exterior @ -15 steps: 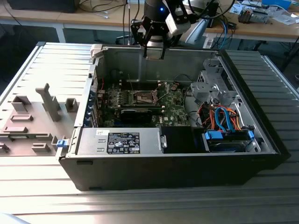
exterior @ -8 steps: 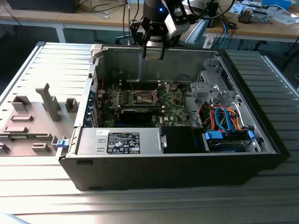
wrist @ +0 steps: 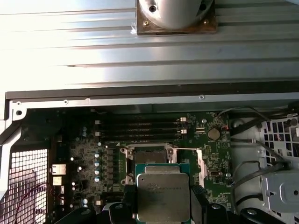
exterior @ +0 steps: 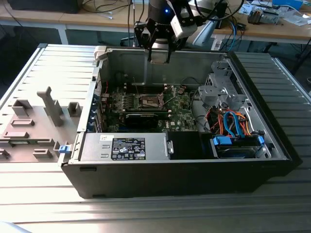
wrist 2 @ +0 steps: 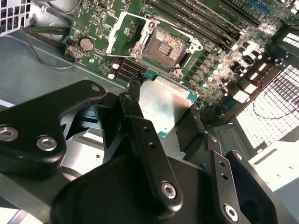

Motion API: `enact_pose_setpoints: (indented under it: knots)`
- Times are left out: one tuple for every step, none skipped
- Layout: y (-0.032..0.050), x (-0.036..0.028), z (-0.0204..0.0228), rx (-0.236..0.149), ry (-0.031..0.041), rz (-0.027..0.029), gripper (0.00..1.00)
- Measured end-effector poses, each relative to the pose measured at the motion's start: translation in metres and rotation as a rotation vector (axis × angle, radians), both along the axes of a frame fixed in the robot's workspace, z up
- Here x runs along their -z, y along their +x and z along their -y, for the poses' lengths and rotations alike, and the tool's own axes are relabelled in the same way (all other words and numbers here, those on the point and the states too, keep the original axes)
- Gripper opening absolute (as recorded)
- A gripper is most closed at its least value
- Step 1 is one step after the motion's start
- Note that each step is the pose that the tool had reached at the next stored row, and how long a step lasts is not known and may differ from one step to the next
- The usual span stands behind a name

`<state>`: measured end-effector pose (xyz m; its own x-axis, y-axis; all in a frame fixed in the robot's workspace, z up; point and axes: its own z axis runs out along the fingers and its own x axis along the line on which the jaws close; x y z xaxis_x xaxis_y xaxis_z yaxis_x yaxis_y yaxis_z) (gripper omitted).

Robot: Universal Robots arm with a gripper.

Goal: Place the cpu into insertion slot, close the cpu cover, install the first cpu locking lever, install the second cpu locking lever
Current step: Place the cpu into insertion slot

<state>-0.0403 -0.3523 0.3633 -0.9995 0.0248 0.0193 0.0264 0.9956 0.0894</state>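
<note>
Open PC case (exterior: 170, 174) is lying on its side on a ribbed metal table (exterior: 146, 213), w/ green mobo (exterior: 182, 109) sitting flat inside. In the exterior view the gripper (exterior: 159, 53) is hovering over the case's far wall. In both wrist views its jaws are pinching the cpu (wrist 2: 168, 107) (wrist: 163, 198) by opp. edges, above the board. Cpu cover (wrist 2: 113, 35) is standing swung open, leaving the insertion slot (wrist 2: 166, 46) bare.

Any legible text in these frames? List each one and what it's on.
None legible.
black label on the grey box: print too small.
cpu top, gripped in the claw: faint marking, unreadable.
green board: tiny print, unreadable.
</note>
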Motion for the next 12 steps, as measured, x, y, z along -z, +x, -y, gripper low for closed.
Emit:
enact_pose_setpoints:
  knots:
    - [-0.0003, 0.0000, 0.0006, 0.000, 0.0000, 0.0000, 0.54]
    - [-0.0007, 0.0001, 0.0017, 0.000, 0.0000, 0.0000, 0.54]
    - [-0.0011, 0.0001, 0.0030, 0.000, 0.0000, 0.0000, 0.54]
    - [-0.0014, 0.0002, 0.0039, 0.000, 0.0000, 0.0000, 0.54]
    - [-0.0018, 0.0003, 0.0051, 0.000, 0.0000, 0.0000, 0.54]
    - [-0.0022, 0.0004, 0.0070, 0.000, 0.0000, 0.0000, 0.54]
    - [-0.0025, 0.0005, 0.0085, 0.000, -0.0001, 0.0000, 0.54]
    - [-0.0026, 0.0007, 0.0095, 0.000, 0.0000, -0.0001, 0.54]
    - [-0.0027, 0.0010, 0.0110, 0.000, 0.0000, 0.0000, 0.54]
    - [-0.0028, 0.0018, 0.0121, 0.000, 0.0002, 0.0001, 0.54]
    - [-0.0028, 0.0022, 0.0126, 0.000, 0.0002, 0.0001, 0.54]
    - [-0.0028, 0.0025, 0.0130, 0.000, 0.0000, 0.0000, 0.54]
